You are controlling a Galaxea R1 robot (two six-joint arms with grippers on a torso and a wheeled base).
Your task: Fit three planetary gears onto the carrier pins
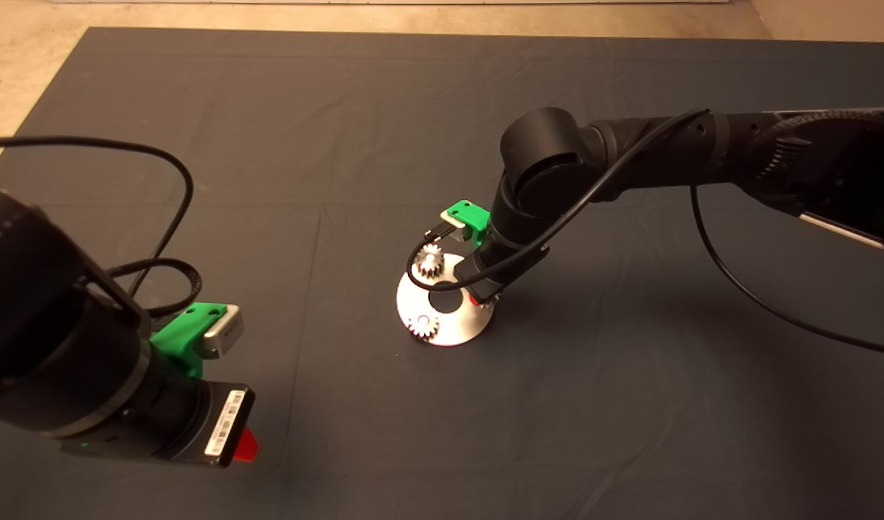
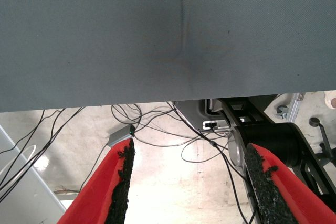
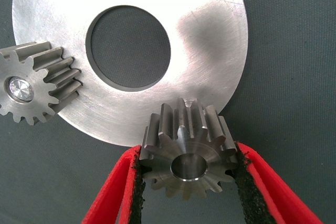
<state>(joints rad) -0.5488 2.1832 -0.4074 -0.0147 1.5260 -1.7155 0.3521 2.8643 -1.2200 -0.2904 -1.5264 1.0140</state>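
Red right gripper (image 3: 189, 182) clamps third gear (image 3: 187, 150) over plate (image 3: 210, 40), hiding its pin; left gripper (image 2: 186, 182) gapes.

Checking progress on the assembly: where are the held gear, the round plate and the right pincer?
held gear (image 3: 187, 157), right wrist view, front face.
round plate (image 3: 210, 51), right wrist view, bare surface.
right pincer (image 3: 185, 211), right wrist view, between fingertips.

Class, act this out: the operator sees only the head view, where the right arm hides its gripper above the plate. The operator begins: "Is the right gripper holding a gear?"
Observer: Yes. The right gripper clamps a third gear between its pads, at the plate's rim.
Operator: And the left gripper, is it carrying anything?
Observer: No. The left gripper is open and empty, at the mat's edge with floor cables beyond.
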